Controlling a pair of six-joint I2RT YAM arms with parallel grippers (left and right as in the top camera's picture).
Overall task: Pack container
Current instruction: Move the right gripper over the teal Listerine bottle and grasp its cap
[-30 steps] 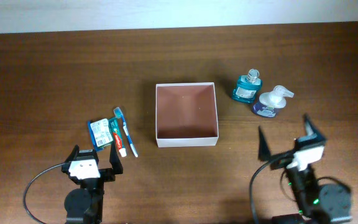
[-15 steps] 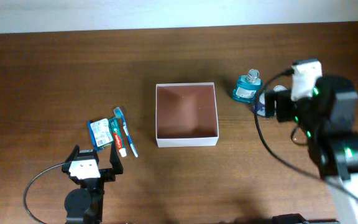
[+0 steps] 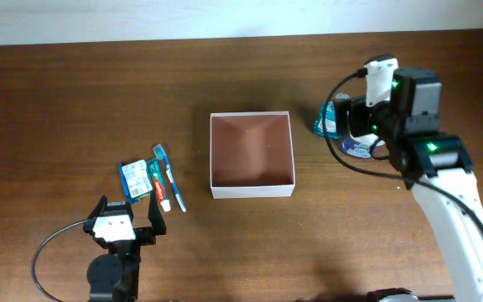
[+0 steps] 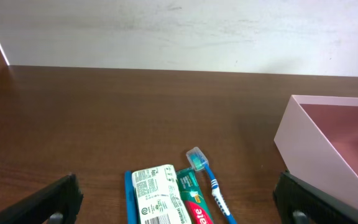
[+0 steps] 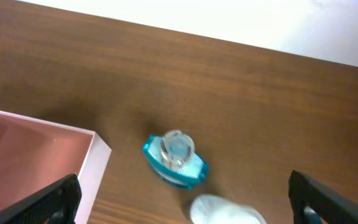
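Your right tool (image 5: 182,186), spread apart, hovers above the teal bottle (image 5: 174,158) (pump bottle (image 5: 225,213) just beside); left tool (image 3: 127,211), also apart, sits near the toothbrush (image 3: 172,180), left of the container (image 3: 252,191).

Dark brown wooden bench (image 3: 74,101). At centre, square open container (image 3: 253,190), white walls, reddish-brown inside. Left of it, apart: blue packet (image 3: 134,179), toothpaste (image 3: 160,186) and toothbrush (image 3: 171,180), side by side and touching. Right of it, teal bottle (image 5: 174,157) upright, with white bottle (image 5: 222,211) just beside.
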